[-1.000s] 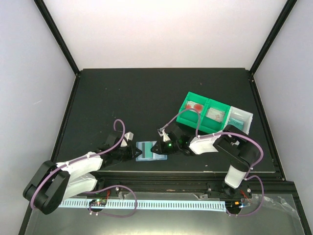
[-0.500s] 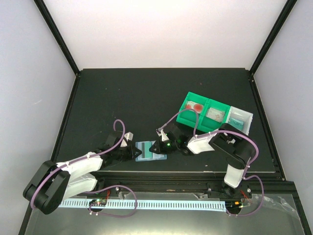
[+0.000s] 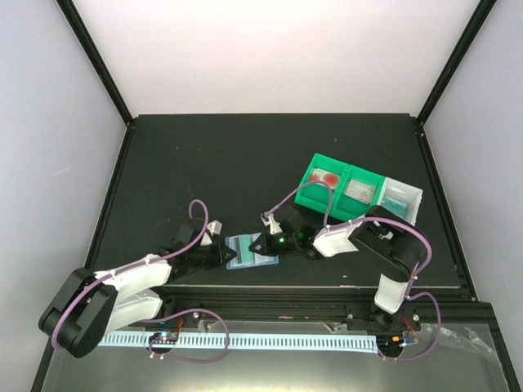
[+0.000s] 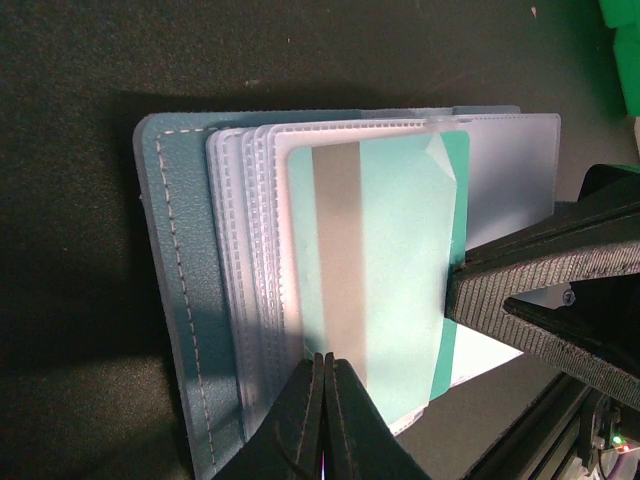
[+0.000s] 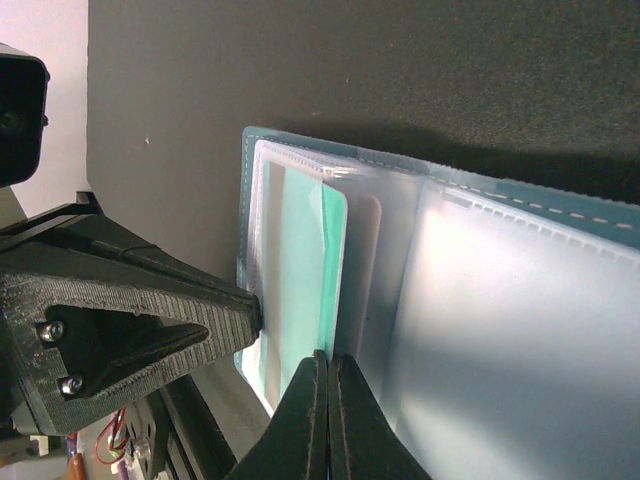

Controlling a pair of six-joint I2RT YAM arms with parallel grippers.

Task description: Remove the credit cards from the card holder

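Left gripper (image 4: 323, 358): jaws closed, tips resting on the open card holder (image 4: 175, 300). The left wrist view shows the teal card (image 4: 400, 270) face-on, with its grey stripe, sleeved just ahead of those tips. Right gripper (image 5: 328, 355): jaws closed against that card's edge; grip unconfirmed. The top view places the holder between both grippers.

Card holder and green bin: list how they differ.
The card holder lies flat and open, pale blue with clear sleeves; the green bin is a bright green walled box. The card holder is near the front edge; the green bin farther back right. Both rest on the black table.
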